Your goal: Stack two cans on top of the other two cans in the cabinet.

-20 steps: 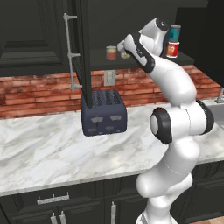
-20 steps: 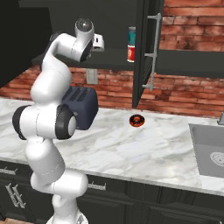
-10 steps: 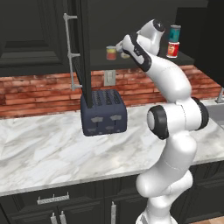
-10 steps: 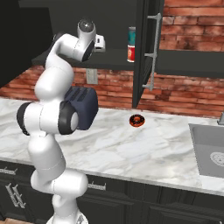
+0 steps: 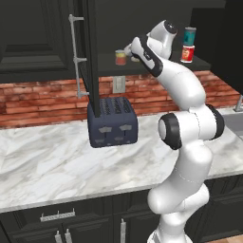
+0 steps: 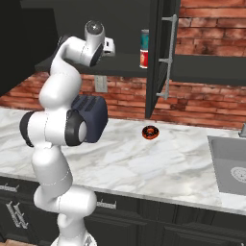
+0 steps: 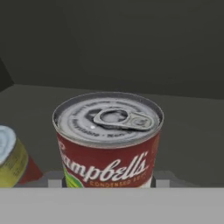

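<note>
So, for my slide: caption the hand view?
Gripper closed around a Campbell's soup can on the cabinet shelf.

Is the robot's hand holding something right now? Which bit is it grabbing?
Yes. The gripper is shut on the can with the red label, squeezing its lower sides, one finger on each side.

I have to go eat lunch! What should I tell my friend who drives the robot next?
Fingers: closed on the sides of the soup can, up in the cabinet, beside the short orange can.
Done: the blue can sits on the red can at the right end of the shelf.
Left: lift the soup can, set it on the short orange can, then let go.
</note>
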Robot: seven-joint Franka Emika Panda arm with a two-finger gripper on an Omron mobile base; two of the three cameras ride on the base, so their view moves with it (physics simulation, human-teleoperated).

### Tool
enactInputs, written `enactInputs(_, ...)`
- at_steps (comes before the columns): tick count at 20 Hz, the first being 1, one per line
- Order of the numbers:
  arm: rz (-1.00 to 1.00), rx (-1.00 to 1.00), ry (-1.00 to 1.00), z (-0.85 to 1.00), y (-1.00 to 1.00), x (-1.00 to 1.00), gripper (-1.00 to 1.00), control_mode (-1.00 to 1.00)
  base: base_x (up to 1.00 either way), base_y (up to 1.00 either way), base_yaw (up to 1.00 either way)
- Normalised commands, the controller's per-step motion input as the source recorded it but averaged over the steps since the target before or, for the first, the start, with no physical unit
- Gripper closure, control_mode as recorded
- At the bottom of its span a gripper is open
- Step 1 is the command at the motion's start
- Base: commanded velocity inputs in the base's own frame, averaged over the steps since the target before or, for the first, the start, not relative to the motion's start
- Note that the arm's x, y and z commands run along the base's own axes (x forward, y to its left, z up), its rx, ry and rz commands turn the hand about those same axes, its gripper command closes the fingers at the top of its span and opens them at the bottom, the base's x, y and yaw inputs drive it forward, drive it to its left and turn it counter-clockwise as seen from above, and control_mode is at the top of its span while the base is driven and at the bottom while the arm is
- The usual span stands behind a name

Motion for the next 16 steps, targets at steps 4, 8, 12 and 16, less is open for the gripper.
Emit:
enactInputs(4,0.0,0.02,0.0,0.02,0.0,-0.16,1.0,-1.0,0.0,0.0,0.0)
enactInputs(8,0.0,0.06,-0.06,0.12,0.0,-0.35,1.0,-1.0,0.0,0.0,0.0)
enactInputs(12,0.0,0.08,-0.2,0.15,0.0,-0.41,1.0,-1.0,0.0,0.0,0.0)
enactInputs(16,0.0,0.01,-0.16,0.25,0.0,-0.34,1.0,-1.0,0.0,0.0,0.0)
